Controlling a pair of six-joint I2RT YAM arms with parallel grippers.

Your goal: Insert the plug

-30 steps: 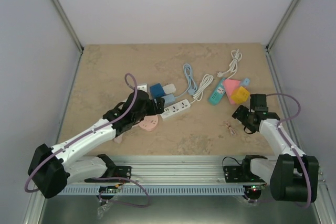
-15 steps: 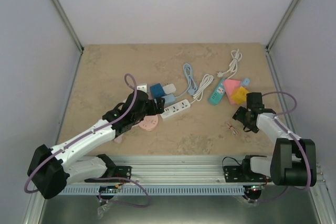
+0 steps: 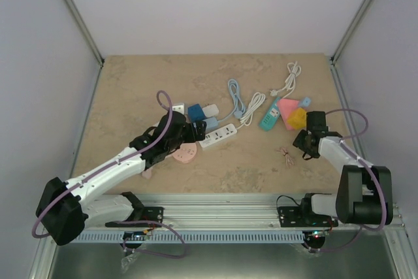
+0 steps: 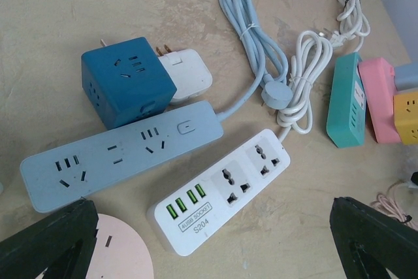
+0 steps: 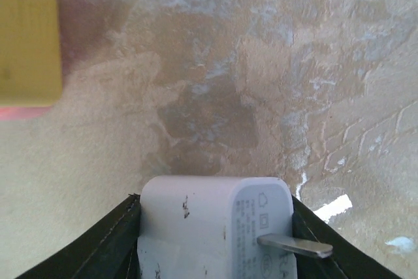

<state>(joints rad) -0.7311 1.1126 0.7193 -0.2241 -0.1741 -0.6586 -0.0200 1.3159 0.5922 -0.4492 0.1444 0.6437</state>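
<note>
I am holding the white plug (image 5: 199, 217), likely a light, rigid, slippery block, clamped by its flat sides in my right gripper (image 3: 305, 142), prong showing, well apart from the white power strip (image 4: 222, 191), where my left gripper (image 3: 188, 132) is hovering wide open.

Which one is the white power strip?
On the tan table, look just ahead of the left gripper. Two long strips lie side by side; the white power strip has four green ports, unlike the pale blue strip.
</note>
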